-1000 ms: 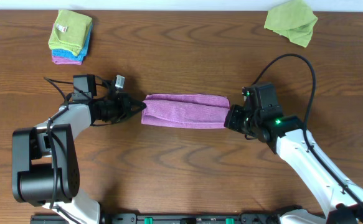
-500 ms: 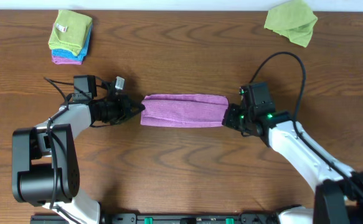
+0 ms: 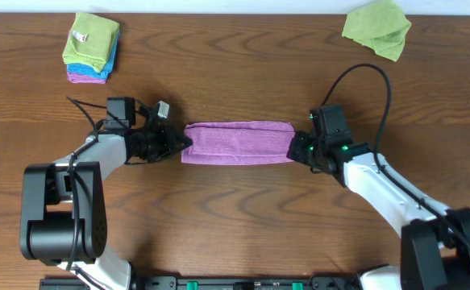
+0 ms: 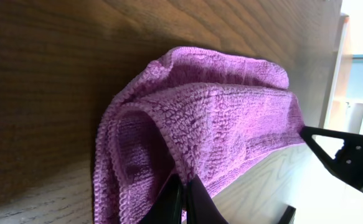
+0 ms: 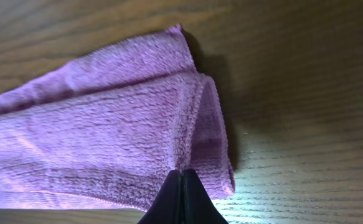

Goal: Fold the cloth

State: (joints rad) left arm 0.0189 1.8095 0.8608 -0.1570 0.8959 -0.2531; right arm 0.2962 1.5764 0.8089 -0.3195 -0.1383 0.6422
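While the lilac cloth (image 3: pixel 236 142) lies folded into a strip on the wooden surface (image 3: pixel 235 225), our left hand (image 3: pixel 185 143) and right hand (image 3: pixel 293 149) each pinch one end.

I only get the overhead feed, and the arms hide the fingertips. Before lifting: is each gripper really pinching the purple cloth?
Observer: In the left wrist view the left gripper is shut on the purple cloth, at a layer's hem.
Operator: And the right?
Observer: In its wrist view the right gripper is shut on the top layer's end edge.
Operator: Layers aligned there?
Observer: No, the bottom layer pokes out beyond the top one.
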